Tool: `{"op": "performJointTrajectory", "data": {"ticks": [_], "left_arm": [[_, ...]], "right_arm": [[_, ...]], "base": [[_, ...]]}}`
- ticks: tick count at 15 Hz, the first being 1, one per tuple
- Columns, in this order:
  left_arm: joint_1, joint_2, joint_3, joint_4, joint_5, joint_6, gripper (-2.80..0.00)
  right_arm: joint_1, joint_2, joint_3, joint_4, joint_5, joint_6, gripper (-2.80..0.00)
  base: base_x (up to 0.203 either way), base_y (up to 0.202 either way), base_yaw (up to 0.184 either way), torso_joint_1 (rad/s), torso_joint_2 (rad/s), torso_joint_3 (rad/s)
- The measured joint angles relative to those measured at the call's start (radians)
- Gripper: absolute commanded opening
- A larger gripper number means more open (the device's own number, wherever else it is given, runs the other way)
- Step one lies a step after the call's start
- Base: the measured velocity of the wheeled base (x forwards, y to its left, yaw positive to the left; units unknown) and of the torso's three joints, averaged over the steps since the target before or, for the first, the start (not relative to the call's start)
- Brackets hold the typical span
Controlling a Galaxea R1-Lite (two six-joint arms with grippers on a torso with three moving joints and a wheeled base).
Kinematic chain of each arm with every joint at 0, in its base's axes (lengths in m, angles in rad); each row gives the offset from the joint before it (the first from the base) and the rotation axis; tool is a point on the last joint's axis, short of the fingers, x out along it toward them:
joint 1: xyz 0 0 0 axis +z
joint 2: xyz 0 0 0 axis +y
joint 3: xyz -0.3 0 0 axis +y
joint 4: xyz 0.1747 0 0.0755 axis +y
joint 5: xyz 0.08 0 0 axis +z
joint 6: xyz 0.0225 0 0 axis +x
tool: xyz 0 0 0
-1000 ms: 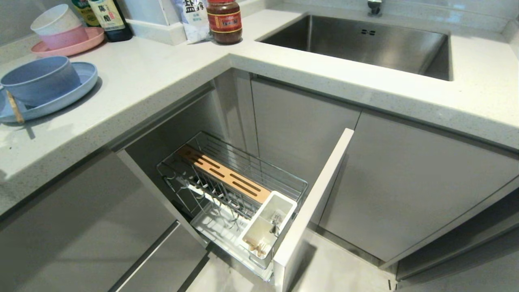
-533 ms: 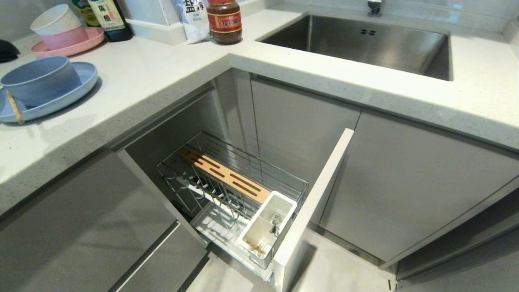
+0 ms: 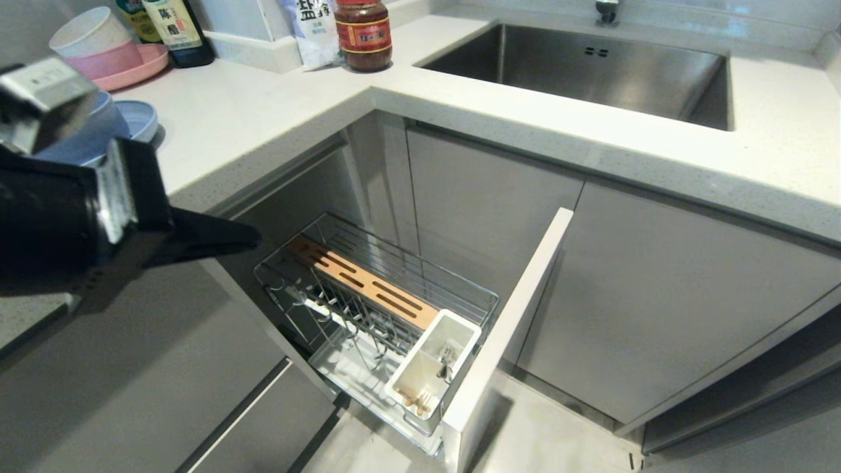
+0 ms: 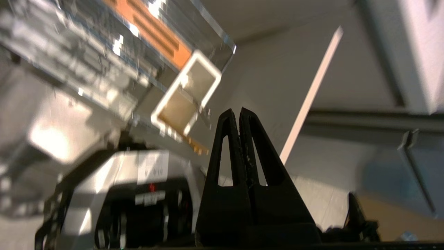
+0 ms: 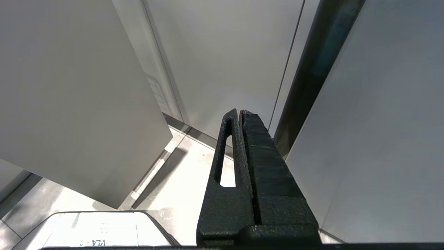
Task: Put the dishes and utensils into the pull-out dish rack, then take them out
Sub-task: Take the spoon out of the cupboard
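My left arm reaches in from the left in the head view. Its gripper (image 3: 255, 236) is shut and empty, just above the pull-out dish rack (image 3: 420, 270), whose front panel (image 3: 506, 335) stands pulled out. In the rack's white utensil cup (image 3: 433, 364) sit chopsticks (image 3: 415, 399) and a metal utensil (image 3: 448, 360). On the counter, the blue-grey bowl (image 3: 102, 125) rests in the light-blue plate (image 3: 141, 117), both half hidden by the arm. The left wrist view shows the shut gripper (image 4: 239, 111) near the cup (image 4: 187, 93). My right gripper (image 5: 239, 111) is shut and hangs low by the cabinet fronts.
A pink plate (image 3: 135, 72) with stacked pink and white bowls (image 3: 95, 39) stands at the back left, beside a dark bottle (image 3: 177, 29) and a red-labelled jar (image 3: 363, 33). The steel sink (image 3: 591, 66) is set in the countertop (image 3: 263, 105). Grey cabinet doors (image 3: 657, 295) flank the rack.
My left arm has swung into the head view from the left and now covers part of the bowl and plate. The rack and the dishes have not moved.
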Motion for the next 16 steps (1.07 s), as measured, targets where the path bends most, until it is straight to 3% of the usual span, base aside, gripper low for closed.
{"op": "performJointTrajectory", "data": {"ticks": [6,10,11,16], "left_arm": [[-0.042,0.205,0.065,-0.003,-0.025,-0.112,-2.8],[-0.032,0.328,0.072,-0.011,-0.132,-0.14,-2.8],[-0.031,0.356,0.072,-0.021,-0.16,-0.141,0.0],[-0.027,0.475,0.06,-0.062,-0.184,-0.172,0.0]], "right_arm": [[0.0,0.0,0.0,0.0,0.0,0.0,-2.8],[0.0,0.0,0.0,0.0,0.0,0.0,-2.8],[0.0,0.0,0.0,0.0,0.0,0.0,-2.8],[0.0,0.0,0.0,0.0,0.0,0.0,-2.8]], "base": [[0.0,0.0,0.0,0.0,0.0,0.0],[0.0,0.0,0.0,0.0,0.0,0.0],[0.0,0.0,0.0,0.0,0.0,0.0],[0.0,0.0,0.0,0.0,0.0,0.0]]}}
